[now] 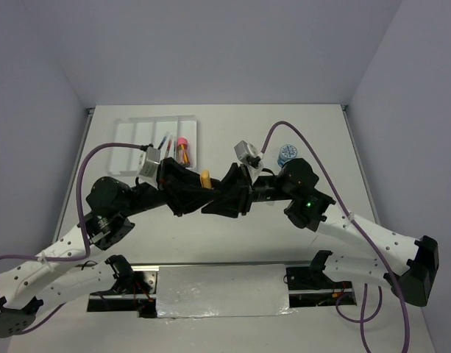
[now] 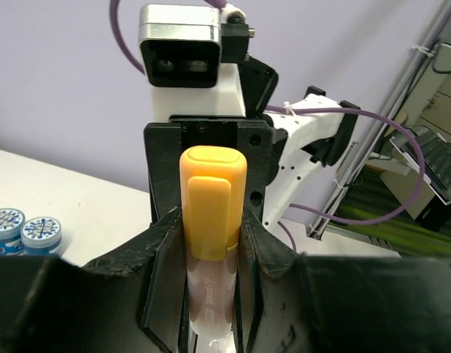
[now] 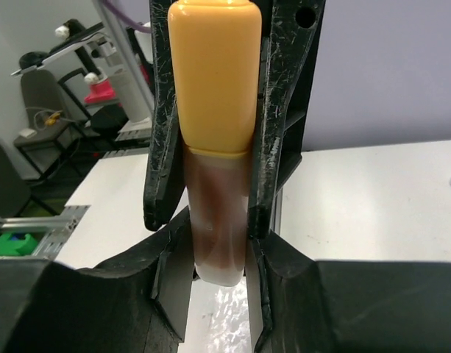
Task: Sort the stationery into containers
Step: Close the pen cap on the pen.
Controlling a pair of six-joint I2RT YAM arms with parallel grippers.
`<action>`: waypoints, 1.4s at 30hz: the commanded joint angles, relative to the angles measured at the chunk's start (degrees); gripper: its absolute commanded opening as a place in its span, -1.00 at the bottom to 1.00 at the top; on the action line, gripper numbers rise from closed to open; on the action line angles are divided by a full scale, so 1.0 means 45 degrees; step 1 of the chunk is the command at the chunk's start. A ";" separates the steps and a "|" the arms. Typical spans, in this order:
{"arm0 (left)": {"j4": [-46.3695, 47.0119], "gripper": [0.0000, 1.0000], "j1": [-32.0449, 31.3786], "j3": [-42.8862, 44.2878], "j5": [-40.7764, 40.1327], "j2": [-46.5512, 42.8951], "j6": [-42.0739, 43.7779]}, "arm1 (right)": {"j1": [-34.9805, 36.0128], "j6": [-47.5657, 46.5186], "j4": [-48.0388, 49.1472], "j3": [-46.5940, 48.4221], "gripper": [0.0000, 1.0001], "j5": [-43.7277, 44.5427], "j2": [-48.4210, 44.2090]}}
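One orange-capped marker (image 3: 214, 81) hangs above the middle of the bench (image 1: 232, 243), with both arms clamped on it: the left end effector (image 2: 212, 228) at the cap, the right end effector (image 3: 219, 246) on the translucent barrel. One white tray (image 1: 133, 132) with four long compartments lies at the far left. It holds what look like two thin pens (image 1: 164, 140), and a pink-capped orange piece (image 1: 182, 149) in the rightmost compartment. Two blue-lidded tubs (image 2: 6, 223) (image 2: 41, 229) stand touching on the white bench. The walls (image 1: 210, 44) are pale lilac. The print on the barrel and lids is unreadable.
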 commanded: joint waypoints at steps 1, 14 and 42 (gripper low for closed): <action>-0.0285 -1.00 -0.0090 0.0849 -0.0997 0.0094 0.0160 | -0.0034 -0.0480 0.0094 0.0268 -0.89 0.1118 -0.0245; -0.2629 0.94 -0.0090 0.2685 -0.2501 0.0329 0.1721 | -0.0073 -0.0910 0.0093 -0.0337 -1.00 0.0572 -0.0401; -0.3606 -0.04 -0.0090 0.2999 0.0545 0.0642 0.2094 | -0.0248 -0.1438 -0.0200 0.0327 -1.00 -0.2359 -0.0089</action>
